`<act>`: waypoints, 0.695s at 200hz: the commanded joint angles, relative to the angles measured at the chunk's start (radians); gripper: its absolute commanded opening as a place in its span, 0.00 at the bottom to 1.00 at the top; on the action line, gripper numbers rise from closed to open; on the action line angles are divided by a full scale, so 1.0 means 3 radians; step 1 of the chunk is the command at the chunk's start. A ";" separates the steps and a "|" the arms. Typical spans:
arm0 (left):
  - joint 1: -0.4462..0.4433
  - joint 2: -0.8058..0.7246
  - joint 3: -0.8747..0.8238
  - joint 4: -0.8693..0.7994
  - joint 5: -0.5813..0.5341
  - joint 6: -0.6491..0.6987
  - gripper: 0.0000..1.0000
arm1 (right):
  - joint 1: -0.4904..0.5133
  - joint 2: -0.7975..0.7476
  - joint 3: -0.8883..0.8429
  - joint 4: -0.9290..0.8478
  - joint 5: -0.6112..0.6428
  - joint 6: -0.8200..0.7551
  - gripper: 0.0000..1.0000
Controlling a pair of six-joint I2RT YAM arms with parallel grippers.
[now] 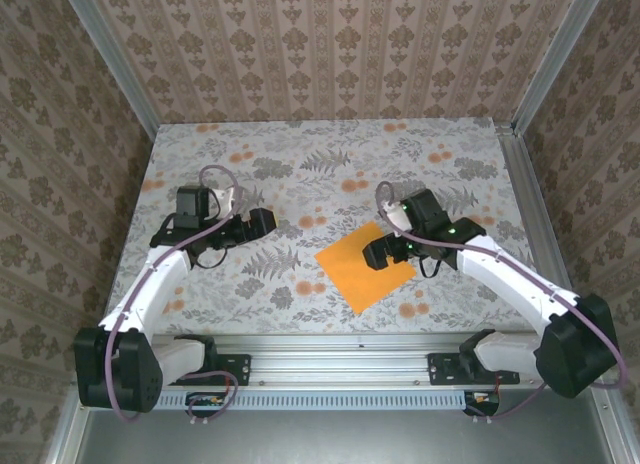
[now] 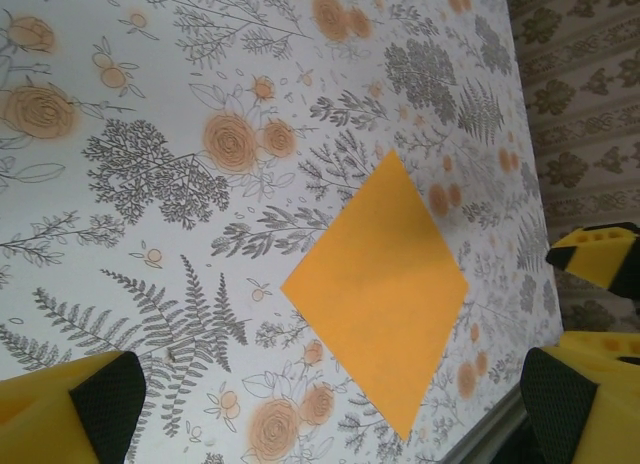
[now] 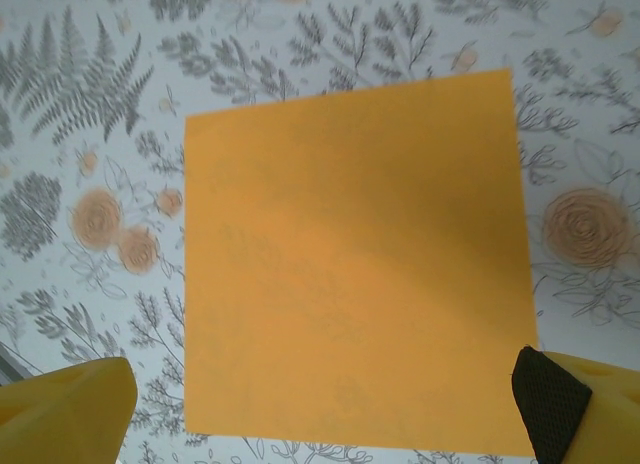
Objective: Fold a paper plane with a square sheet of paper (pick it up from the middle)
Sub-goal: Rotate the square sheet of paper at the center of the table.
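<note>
The square sheet of paper (image 1: 362, 267) is bright orange and lies flat and uncreased on the floral cloth, turned like a diamond, right of centre near the front. My right gripper (image 1: 385, 249) hovers open over its right part. In the right wrist view the sheet (image 3: 350, 274) spreads between the yellow fingers (image 3: 575, 409), with the gripper (image 3: 320, 424) above its near edge. My left gripper (image 1: 262, 222) stands open to the left, apart from the paper. In the left wrist view the sheet (image 2: 380, 284) lies ahead of that gripper (image 2: 325, 404). A paper plane is out of view.
A grey floral cloth (image 1: 300, 174) with orange flower prints covers the table. Patterned walls (image 1: 330, 44) close in the back and both sides. A metal rail (image 1: 330, 349) runs along the front edge, just below the paper's near corner.
</note>
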 commanded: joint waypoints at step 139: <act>0.0044 -0.0239 -0.0154 -0.0222 0.0154 -0.0033 1.00 | 0.0522 0.1580 0.0679 -0.0116 0.0667 -0.0533 1.00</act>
